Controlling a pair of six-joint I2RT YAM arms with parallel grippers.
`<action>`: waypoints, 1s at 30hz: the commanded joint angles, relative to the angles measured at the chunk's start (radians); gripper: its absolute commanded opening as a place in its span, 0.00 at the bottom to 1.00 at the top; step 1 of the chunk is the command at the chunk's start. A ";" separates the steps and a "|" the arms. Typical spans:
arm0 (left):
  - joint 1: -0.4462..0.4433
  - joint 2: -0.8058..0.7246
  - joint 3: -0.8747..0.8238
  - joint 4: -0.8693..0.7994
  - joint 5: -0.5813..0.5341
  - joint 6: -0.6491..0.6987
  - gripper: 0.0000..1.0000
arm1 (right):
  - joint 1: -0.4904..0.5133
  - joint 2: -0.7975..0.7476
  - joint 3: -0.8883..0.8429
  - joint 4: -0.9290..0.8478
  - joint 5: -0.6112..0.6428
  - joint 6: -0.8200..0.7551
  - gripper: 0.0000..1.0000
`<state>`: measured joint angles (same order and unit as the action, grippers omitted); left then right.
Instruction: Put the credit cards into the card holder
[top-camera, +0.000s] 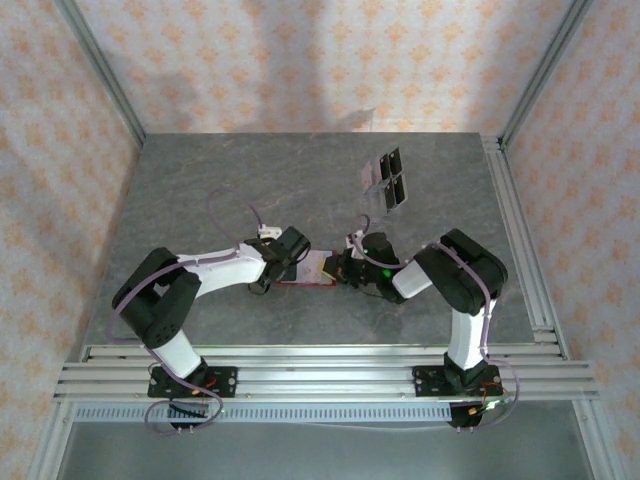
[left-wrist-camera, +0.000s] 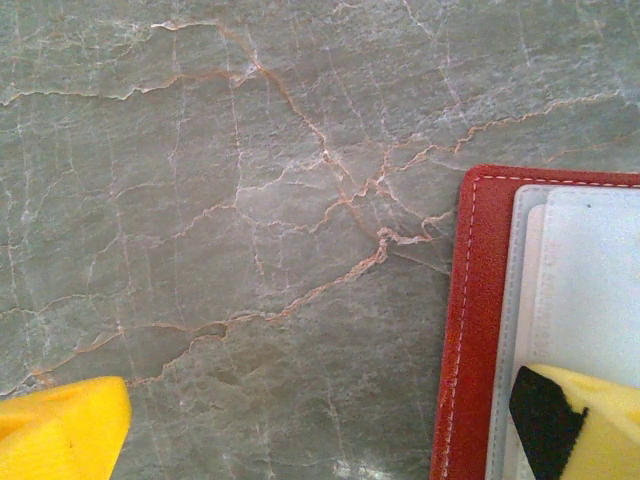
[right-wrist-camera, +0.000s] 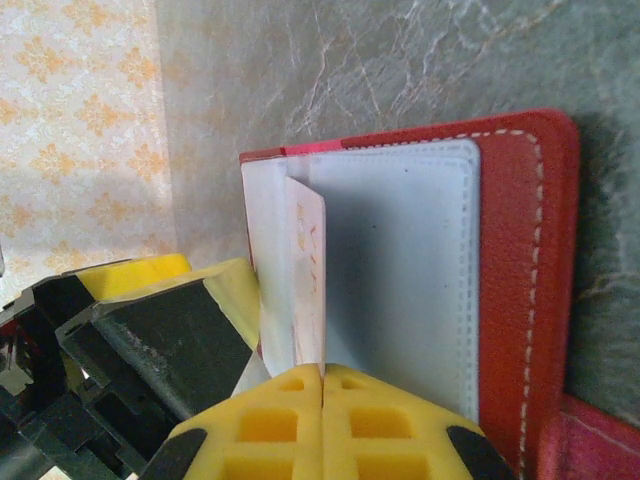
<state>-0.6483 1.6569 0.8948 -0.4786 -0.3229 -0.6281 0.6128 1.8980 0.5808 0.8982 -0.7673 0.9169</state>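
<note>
The red card holder lies open on the table between both arms, its pale lining facing up. My right gripper is shut on a thin white credit card with reddish marks. The card stands on edge against the lining, near the holder's fold. My left gripper is open wide at the holder's left edge. One of its yellow fingertips rests on the lining, while the other is over bare table. In the top view the two grippers face each other across the holder.
A clear plastic stand with dark rectangles sits at the back right of the grey marble table. Aluminium rails run along the right side and the near edge. Patterned walls close the space in.
</note>
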 joint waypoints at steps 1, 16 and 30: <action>-0.006 0.028 -0.030 -0.052 -0.028 0.000 1.00 | 0.012 0.021 0.006 0.021 -0.011 -0.001 0.00; -0.004 0.028 -0.033 -0.048 -0.026 0.001 1.00 | 0.027 0.051 0.035 0.015 -0.020 0.004 0.00; -0.005 0.023 -0.038 -0.046 -0.021 -0.004 1.00 | 0.046 0.066 0.083 -0.052 -0.013 -0.011 0.00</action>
<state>-0.6483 1.6569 0.8928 -0.4763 -0.3229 -0.6285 0.6437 1.9442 0.6449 0.8871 -0.7746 0.9234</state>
